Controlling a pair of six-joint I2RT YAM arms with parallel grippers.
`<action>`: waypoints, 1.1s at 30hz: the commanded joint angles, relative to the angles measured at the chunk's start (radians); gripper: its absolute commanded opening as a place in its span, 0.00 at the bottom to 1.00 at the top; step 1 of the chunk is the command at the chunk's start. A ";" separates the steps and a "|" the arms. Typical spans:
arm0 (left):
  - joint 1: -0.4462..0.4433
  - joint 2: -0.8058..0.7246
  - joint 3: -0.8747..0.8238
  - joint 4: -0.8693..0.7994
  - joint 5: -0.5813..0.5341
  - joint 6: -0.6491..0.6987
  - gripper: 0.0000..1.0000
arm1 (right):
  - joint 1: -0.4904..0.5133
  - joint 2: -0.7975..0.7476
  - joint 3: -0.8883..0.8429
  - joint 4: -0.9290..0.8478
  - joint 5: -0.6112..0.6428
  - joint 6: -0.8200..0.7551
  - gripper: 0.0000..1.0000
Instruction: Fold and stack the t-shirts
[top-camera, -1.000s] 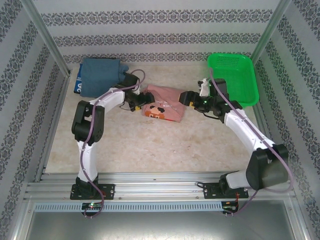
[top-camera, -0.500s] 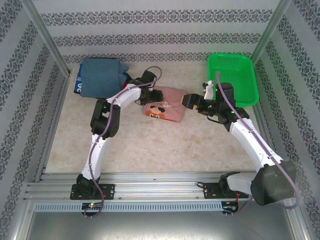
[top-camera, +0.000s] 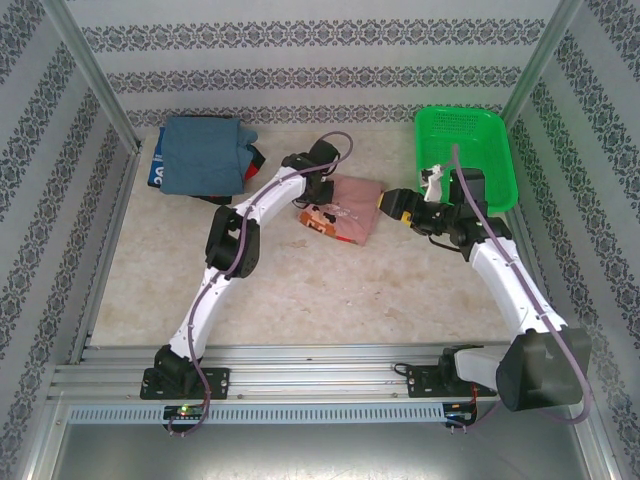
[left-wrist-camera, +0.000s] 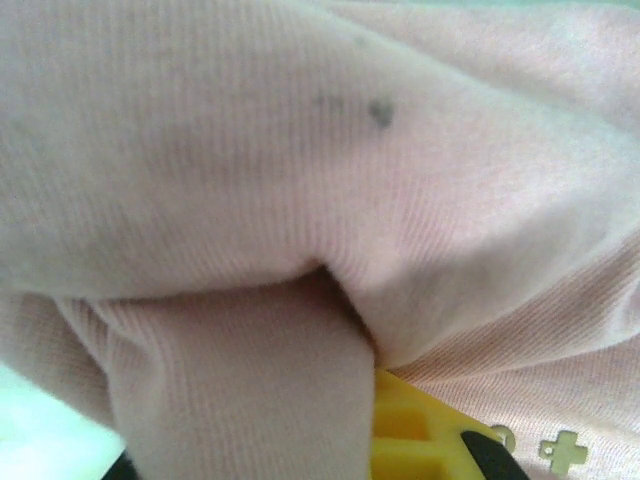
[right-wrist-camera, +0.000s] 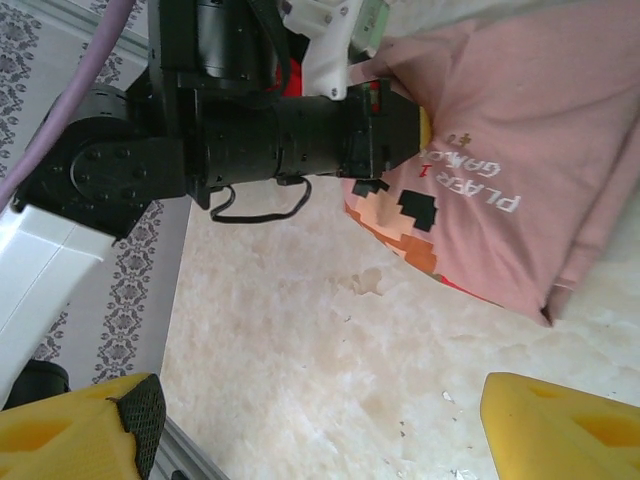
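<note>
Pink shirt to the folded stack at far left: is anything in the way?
No loose thing is. Bare table lies between the pink shirt and the stack. Only the left arm crosses that gap, with the left end effector at the shirt's left edge.

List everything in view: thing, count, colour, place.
pink t-shirt: one, dusty pink with a pixel print, table centre.
folded shirts: one stack, blue-grey on top, dark and red edges beneath, far left; count unclear.
basket: one, green mesh, far right.
table: one, beige marbled.
left gripper: shut on the pink t-shirt's left edge.
right gripper: open, just right of the pink t-shirt.
</note>
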 joint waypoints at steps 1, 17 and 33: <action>0.001 -0.031 0.084 -0.127 -0.178 0.151 0.00 | -0.013 -0.034 0.011 -0.030 -0.038 -0.031 0.83; 0.074 -0.238 0.133 -0.132 -0.296 0.536 0.00 | -0.012 -0.090 -0.062 0.033 0.025 0.048 0.83; 0.184 -0.351 0.158 -0.107 -0.141 0.563 0.00 | 0.088 -0.154 -0.116 0.106 0.094 0.067 0.93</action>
